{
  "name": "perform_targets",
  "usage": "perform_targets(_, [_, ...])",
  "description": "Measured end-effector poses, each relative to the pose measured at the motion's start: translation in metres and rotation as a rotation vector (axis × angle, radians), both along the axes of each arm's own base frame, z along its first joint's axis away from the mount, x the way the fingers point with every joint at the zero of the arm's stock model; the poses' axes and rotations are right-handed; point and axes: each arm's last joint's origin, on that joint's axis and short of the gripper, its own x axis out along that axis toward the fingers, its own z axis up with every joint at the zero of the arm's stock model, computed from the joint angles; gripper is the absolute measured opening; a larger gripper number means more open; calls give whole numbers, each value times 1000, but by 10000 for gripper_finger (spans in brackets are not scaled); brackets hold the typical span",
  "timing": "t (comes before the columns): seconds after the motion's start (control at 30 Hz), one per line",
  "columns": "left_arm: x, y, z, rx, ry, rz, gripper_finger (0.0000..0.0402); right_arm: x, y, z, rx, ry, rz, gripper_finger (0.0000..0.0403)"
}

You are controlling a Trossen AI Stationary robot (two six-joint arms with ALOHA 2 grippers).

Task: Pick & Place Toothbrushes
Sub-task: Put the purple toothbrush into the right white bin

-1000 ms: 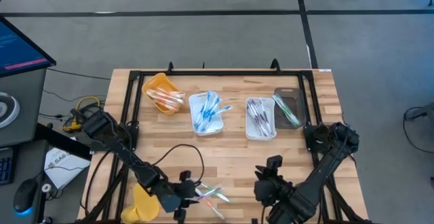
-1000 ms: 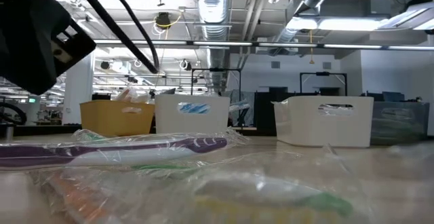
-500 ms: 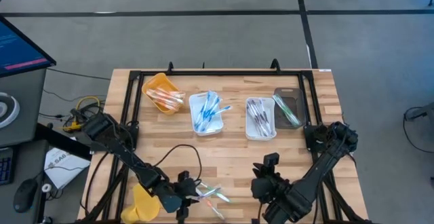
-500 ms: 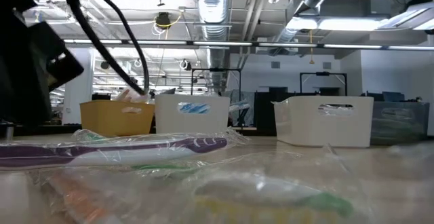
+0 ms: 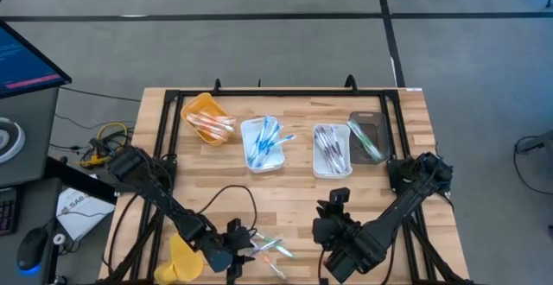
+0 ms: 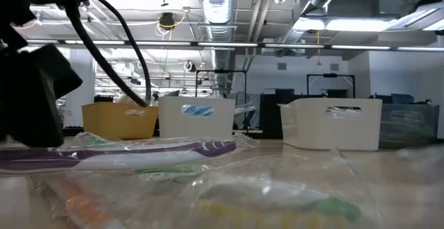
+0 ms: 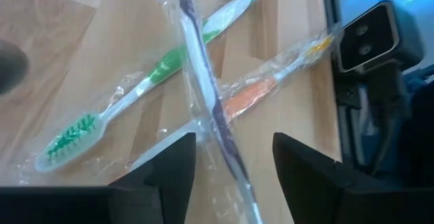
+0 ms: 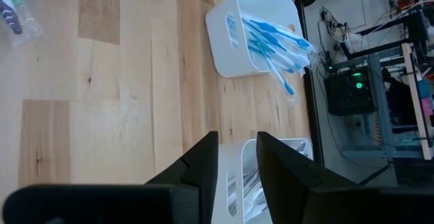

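Three wrapped toothbrushes lie crossed on the wood at the table's near edge: a purple one (image 7: 203,81), a green one (image 7: 135,91) and an orange one (image 7: 264,88). The purple one lies on top of the other two. The high view shows them as a small heap (image 5: 272,249). My left gripper (image 7: 234,146) is low over them, open, with one finger on either side of the purple toothbrush's neck. My right gripper (image 8: 237,146) hangs above the table's near middle (image 5: 333,209), its fingers a narrow gap apart with nothing between them.
A row of trays stands at the far side: a yellow one (image 5: 207,117) with orange brushes, a white one (image 5: 263,142) with blue brushes, a white one (image 5: 331,149) with grey brushes and a dark one (image 5: 367,136). A yellow object (image 5: 183,259) lies near left. Bare wood (image 5: 294,199) lies between.
My left gripper has sunk toward the toothbrushes at the near edge. My right gripper has drifted toward the table's left edge. The toothbrushes lie where they were.
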Motion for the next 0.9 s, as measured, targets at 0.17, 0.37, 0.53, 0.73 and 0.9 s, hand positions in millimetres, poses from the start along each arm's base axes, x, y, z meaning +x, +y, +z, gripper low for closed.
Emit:
perform_targets(0.17, [0,0,-2,22,1,-17,181,-1,1,0,2,0,5,95])
perform_targets(0.37, [0,-1,-6,71,-2,-57,168,-3,3,0,3,1,10,95])
perform_targets(0.53, [1,-2,-20,95,22,-65,159,-2,3,0,6,-2,10,95])
perform_targets(0.73, [2,-2,-31,124,34,-56,147,-2,4,0,15,-11,10,95])
perform_targets(0.9, [1,-2,-27,126,26,-48,126,0,6,-2,37,-33,10,95])
